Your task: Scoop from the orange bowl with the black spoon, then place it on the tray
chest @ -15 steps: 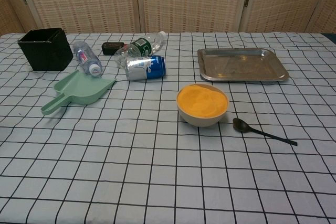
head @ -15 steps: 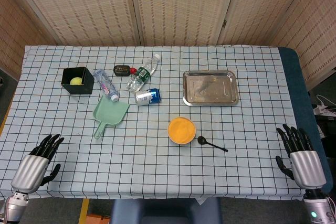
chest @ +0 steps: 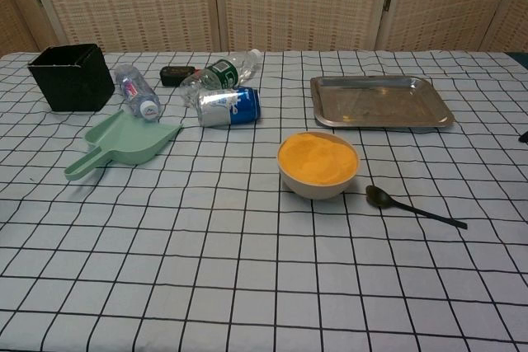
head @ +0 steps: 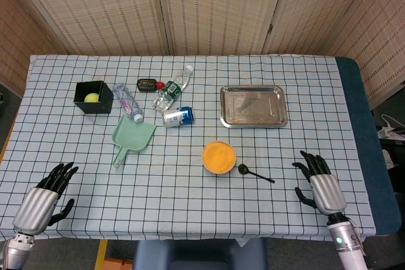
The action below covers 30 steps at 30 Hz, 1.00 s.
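Note:
The orange bowl (head: 219,157) (chest: 318,162) sits near the table's middle, filled with orange material. Just right of it the black spoon (head: 255,173) (chest: 412,205) lies flat, bowl end toward the orange bowl, handle pointing right and toward me. The steel tray (head: 253,106) (chest: 380,102) lies empty behind them. My right hand (head: 321,184) hovers open near the front right, a short way right of the spoon's handle, holding nothing. My left hand (head: 43,198) stays open at the front left corner, far from everything.
At the back left lie a green dustpan (head: 131,138), a blue can (head: 178,116), two plastic bottles (head: 128,101) (head: 171,88), a small dark tin (head: 147,84), and a black box (head: 93,97) with a yellow ball inside. Folding screens stand behind the table.
My right hand has moved left and inward from the table's right edge toward the spoon. The left hand has barely shifted. Objects have not moved.

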Tool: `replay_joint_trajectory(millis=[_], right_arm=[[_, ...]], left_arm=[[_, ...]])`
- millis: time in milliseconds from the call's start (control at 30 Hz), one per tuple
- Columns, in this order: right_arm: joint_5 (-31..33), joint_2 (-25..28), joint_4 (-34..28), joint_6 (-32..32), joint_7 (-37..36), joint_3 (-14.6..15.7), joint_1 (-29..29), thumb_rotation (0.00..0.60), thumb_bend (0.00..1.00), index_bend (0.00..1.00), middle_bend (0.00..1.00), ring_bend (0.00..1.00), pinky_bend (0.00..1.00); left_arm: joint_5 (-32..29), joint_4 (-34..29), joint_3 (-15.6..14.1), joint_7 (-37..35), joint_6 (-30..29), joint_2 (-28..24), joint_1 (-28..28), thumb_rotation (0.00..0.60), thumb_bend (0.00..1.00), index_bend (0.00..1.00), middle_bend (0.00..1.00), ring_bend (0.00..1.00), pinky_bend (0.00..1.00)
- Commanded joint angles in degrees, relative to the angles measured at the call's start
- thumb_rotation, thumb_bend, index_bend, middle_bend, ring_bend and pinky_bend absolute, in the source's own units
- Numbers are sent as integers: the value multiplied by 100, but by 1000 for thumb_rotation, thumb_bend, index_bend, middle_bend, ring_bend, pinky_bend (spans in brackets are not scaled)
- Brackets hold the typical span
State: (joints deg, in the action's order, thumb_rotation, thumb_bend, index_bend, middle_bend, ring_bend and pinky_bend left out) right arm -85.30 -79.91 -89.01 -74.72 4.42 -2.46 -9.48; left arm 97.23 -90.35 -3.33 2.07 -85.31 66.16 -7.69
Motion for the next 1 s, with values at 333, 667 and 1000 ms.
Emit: replay_joint_trajectory(millis=[333,667,1000], right_arm=[[1512,-1300,-40,700,1327,-598,-621,600,296,455,0,0,0],[2113,-1826,283,837,2010,-785,-964,600,306,435,0,0,0],[2511,-2089,491,991,2238,-884,-1225,600,322,436,0,0,0]], left_arm=[[144,42,-71,-693,-217,-270,37,600,436,0,9,13,306],[283,63,-128,-960,-391,-381,97,600,436,0,9,13,306],[322,90,-123,-1040,-421,-395,91,600,436,0,9,13,306]])
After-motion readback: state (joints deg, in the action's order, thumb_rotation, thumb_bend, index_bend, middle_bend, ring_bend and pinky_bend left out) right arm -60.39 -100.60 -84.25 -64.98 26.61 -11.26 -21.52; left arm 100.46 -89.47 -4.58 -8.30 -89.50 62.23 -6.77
